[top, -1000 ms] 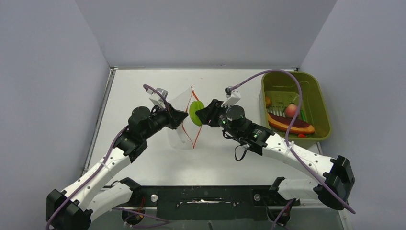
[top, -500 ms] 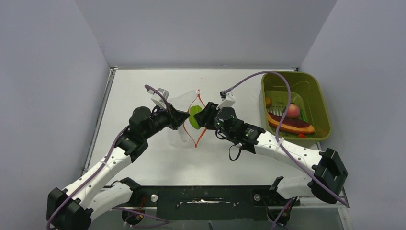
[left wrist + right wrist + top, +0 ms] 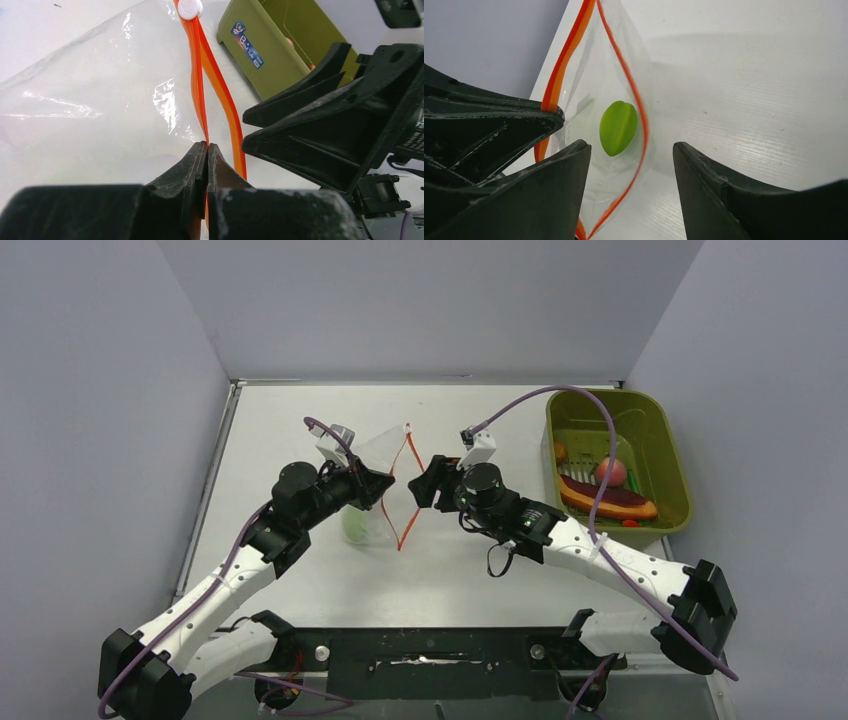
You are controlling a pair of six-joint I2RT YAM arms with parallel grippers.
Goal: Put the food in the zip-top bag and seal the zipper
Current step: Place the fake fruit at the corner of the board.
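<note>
Film this limp looks slippery, so the left gripper [image 3: 207, 147] pinches the clear crinkly plastic zip-top bag [image 3: 100, 100] by its stiffer-looking red-orange zipper strip [image 3: 197, 85], green round slice [image 3: 618, 127] inside, right gripper [image 3: 631, 147] gaping empty at the mouth.
</note>
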